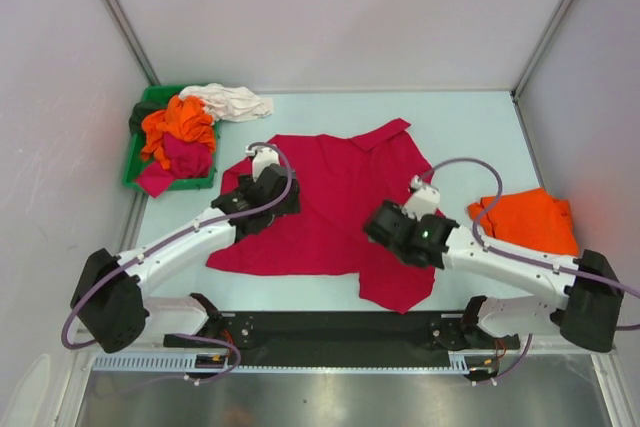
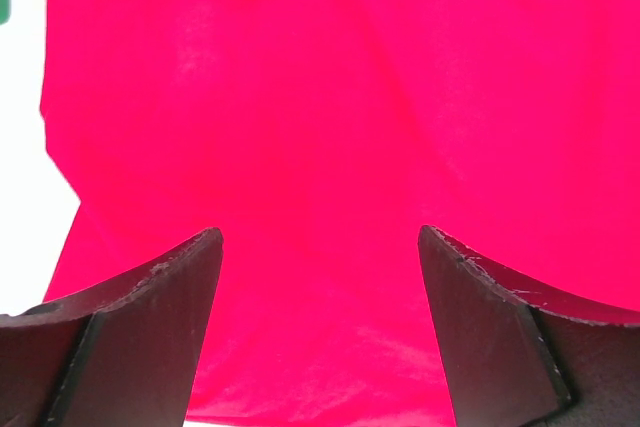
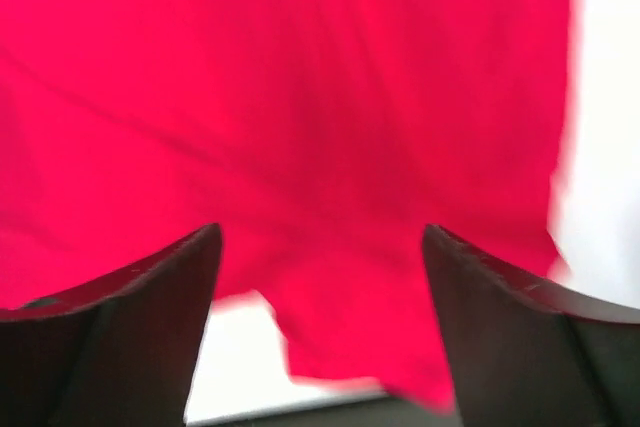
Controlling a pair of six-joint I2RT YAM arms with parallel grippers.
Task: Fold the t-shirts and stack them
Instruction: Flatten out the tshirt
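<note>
1. While the heap in the green bin [image 1: 130, 169] at the far left waits its turn, you can see it is all limp, light cloth: the orange shirts [image 1: 182, 122], a magenta one [image 1: 188, 157] and a white one [image 1: 235, 102] spilling over the rim.
2. The left gripper [image 2: 320, 237] hangs over the left part of the crimson shirt [image 1: 330, 207]. Its jaws are spread wide, with nothing between them.
3. That crimson shirt lies opened out mid-table, mostly flat, with one flap trailing toward the near edge. I'd judge it soft and floppy, light enough for one claw to lift. It would sag and crease from a single pinch, though. Better to take it at a hem or a corner, one claw at each end of the same edge, and to pinch one layer only.
4. The right gripper [image 3: 320, 232] sits over the shirt's lower right border, its jaws equally wide and holding nothing.
5. A folded orange shirt [image 1: 528, 219] rests at the far right, apart from the crimson one. It is likely the base of the stack.
</note>
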